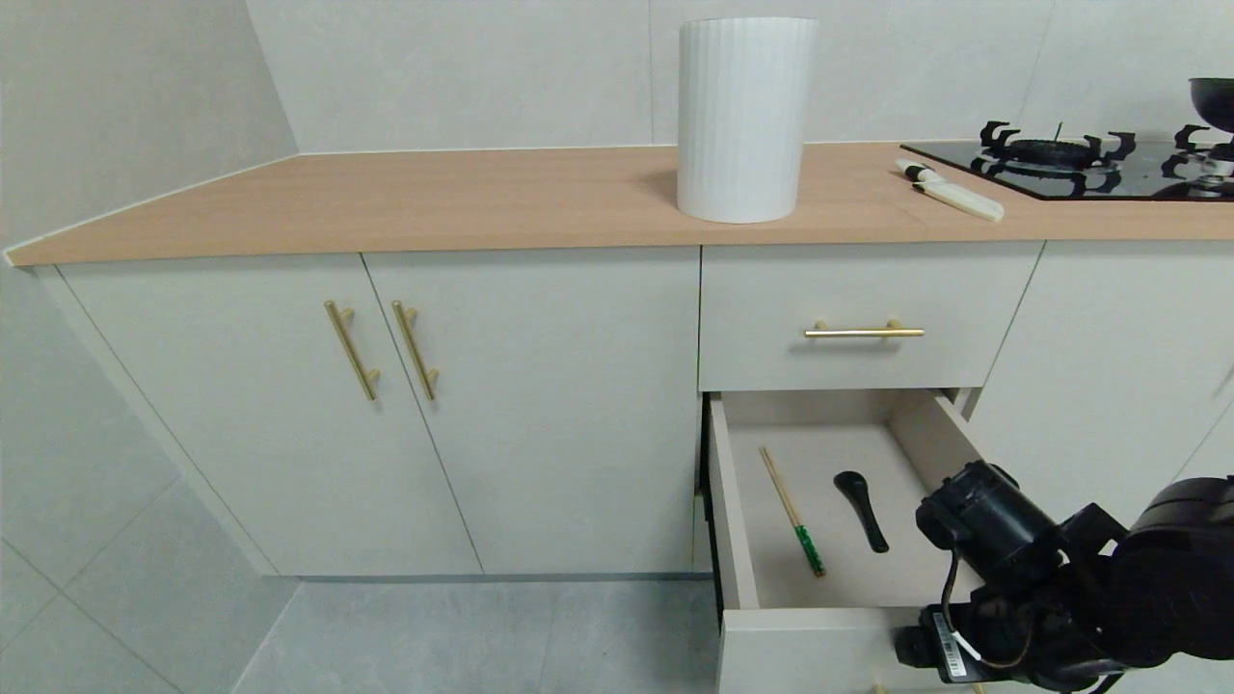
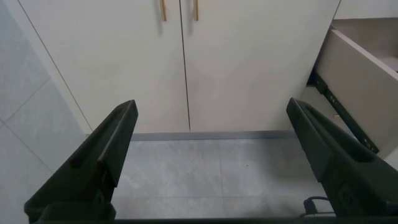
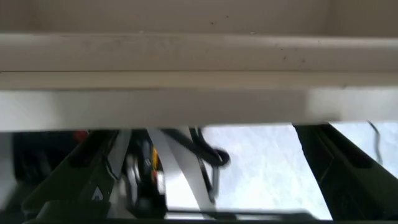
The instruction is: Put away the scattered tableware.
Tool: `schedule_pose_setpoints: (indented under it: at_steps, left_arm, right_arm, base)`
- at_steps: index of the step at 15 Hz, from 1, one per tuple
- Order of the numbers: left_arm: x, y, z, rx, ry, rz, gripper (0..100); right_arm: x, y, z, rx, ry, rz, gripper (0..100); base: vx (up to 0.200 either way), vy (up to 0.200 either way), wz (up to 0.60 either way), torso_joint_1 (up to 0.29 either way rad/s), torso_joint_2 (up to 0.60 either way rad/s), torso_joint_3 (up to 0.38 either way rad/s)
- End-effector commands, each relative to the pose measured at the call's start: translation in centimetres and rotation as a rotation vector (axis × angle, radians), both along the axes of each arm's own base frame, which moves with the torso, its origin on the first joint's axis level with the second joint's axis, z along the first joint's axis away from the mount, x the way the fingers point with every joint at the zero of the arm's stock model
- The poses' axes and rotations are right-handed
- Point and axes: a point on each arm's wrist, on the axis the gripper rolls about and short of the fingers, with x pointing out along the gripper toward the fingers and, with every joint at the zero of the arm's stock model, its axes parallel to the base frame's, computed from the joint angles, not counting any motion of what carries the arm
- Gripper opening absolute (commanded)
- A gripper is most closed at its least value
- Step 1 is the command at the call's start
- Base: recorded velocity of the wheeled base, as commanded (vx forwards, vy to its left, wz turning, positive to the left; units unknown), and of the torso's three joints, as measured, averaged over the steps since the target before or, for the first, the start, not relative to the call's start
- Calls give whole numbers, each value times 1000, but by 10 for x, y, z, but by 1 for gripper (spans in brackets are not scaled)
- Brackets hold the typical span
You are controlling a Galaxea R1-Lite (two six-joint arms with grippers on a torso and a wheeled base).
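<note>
The lower drawer (image 1: pixel 733 520) stands pulled out, with a pair of green-tipped chopsticks (image 1: pixel 792 513) and a black spoon (image 1: pixel 861 509) lying on its floor. A white-handled knife (image 1: pixel 950 190) lies on the wooden countertop (image 1: pixel 434 198) beside the stove. My right arm (image 1: pixel 1012 569) is low at the drawer's front right corner. In the right wrist view my right gripper (image 3: pixel 199 186) is open, close under the drawer's pale front panel (image 3: pixel 199 81). My left gripper (image 2: pixel 211 162) is open over the floor before the cabinet doors (image 2: pixel 186 62), holding nothing.
A tall white ribbed container (image 1: pixel 742 116) stands on the countertop above the drawers. A black gas stove (image 1: pixel 1080 164) sits at the far right. The upper drawer (image 1: pixel 863 313) is closed. The open drawer's side (image 2: pixel 360 68) juts out near my left gripper. Grey floor tiles (image 1: pixel 434 636) lie below.
</note>
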Motion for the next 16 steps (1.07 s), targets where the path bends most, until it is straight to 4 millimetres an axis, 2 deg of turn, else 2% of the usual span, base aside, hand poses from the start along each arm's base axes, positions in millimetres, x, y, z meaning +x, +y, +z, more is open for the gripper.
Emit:
schedule_pose_setpoints:
  at_steps: [1,5,9,12,16]
  left_arm:
    - [0,0,0,0,0,0,100]
    - [0,0,0,0,0,0,100]
    - [0,0,0,0,0,0,100]
    - [0,0,0,0,0,0,100]
    - [0,0,0,0,0,0,100]
  right_arm:
    - [3,0,3,19,-30,-6,100]
    - [17,-1,5,64,-116,-24,100]
    - [31,-2,5,52,-189,46,100]
    - [52,-1,1,49,-218,40,100]
    - [71,3,0,43,-238,47,100]
  base:
    - [0,0,0,0,0,0]
    - [0,0,0,0,0,0]
    - [0,0,0,0,0,0]
    - [0,0,0,0,0,0]
    - [0,0,0,0,0,0]
